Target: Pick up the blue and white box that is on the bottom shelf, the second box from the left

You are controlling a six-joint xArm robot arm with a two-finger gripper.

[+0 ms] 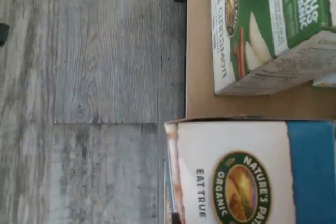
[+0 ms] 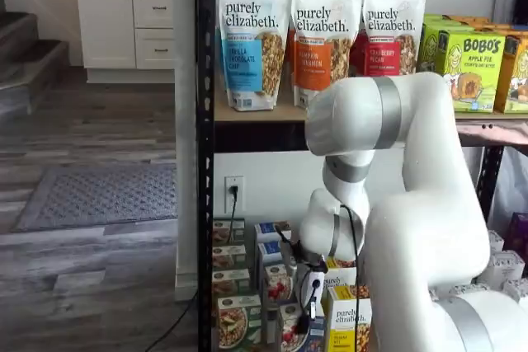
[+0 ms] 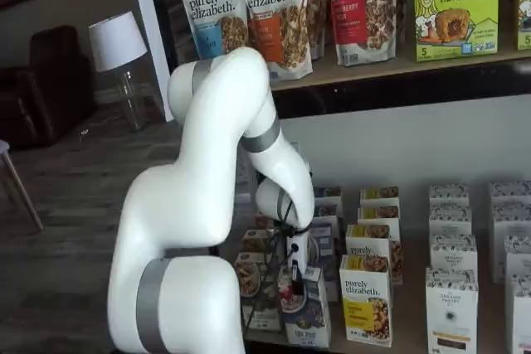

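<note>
Wrist view showed the top of the blue and white box (image 1: pixel 252 174) filling the near part of the picture, its white panel with a round green and gold emblem and a blue band along one side. Just beside it, apart by a strip of bare tan board, stood a green-and-white box (image 1: pixel 268 30). Grey wood-plank floor (image 1: pixel 89 98) lay past the edge of the bottom shelf (image 1: pixel 199 93).

In both shelf views the white arm (image 3: pixel 207 205) reached down in front of the rack, and the end effector (image 2: pixel 307 307) hung at the front row of the low shelf. Its black fingers (image 3: pixel 295 281) were closed on the blue and white box (image 3: pixel 305 321), which stood at the front edge of the bottom shelf (image 3: pixel 411 321); a bowl with red berries showed on the box's face. A black cable (image 2: pixel 356 245) ran down beside the wrist.

Around it stood other small boxes: a green-and-white one to one side (image 2: pixel 235 319) and a yellow-and-white box (image 3: pixel 367 308) on the other, with further rows behind. White boxes (image 3: pixel 452 300) lined the far part of the shelf. Granola bags (image 2: pixel 318 35) stood on the wooden board above. The arm hid much of the shelf in both shelf views.
</note>
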